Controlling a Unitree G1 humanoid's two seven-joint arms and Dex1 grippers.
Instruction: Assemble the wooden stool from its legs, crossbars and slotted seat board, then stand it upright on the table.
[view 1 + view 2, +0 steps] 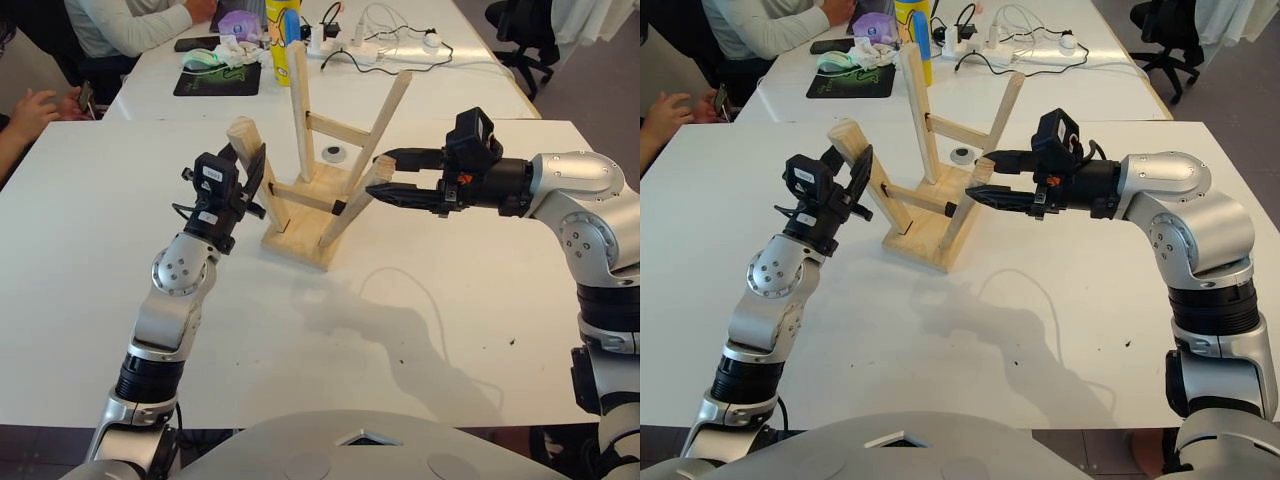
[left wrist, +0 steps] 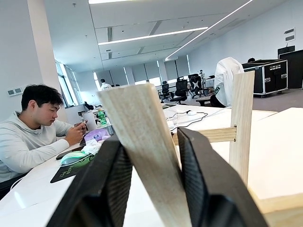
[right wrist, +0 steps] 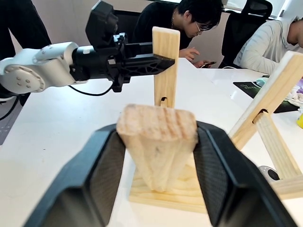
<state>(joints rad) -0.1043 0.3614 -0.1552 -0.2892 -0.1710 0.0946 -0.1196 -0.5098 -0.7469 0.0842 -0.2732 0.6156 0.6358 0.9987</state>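
Observation:
The wooden stool lies upside down, its seat board [image 1: 296,238] flat on the white table [image 1: 420,330] and its legs pointing up and outward. Crossbars [image 1: 305,197] join the legs. My left gripper [image 1: 250,175] is shut on the upper part of the near-left leg [image 1: 243,138]; in the left wrist view that leg [image 2: 142,142] fills the gap between the black fingers [image 2: 106,189]. My right gripper [image 1: 385,172] is shut on the top end of the near-right leg [image 1: 348,212], whose end grain [image 3: 158,130] sits between the pads [image 3: 213,165].
A small round ring [image 1: 333,153] lies just behind the stool. The back table [image 1: 450,85] carries a yellow bottle [image 1: 282,35], a mouse pad [image 1: 215,78] and cables [image 1: 390,45]. People sit at its far left. Open tabletop lies in front of the stool.

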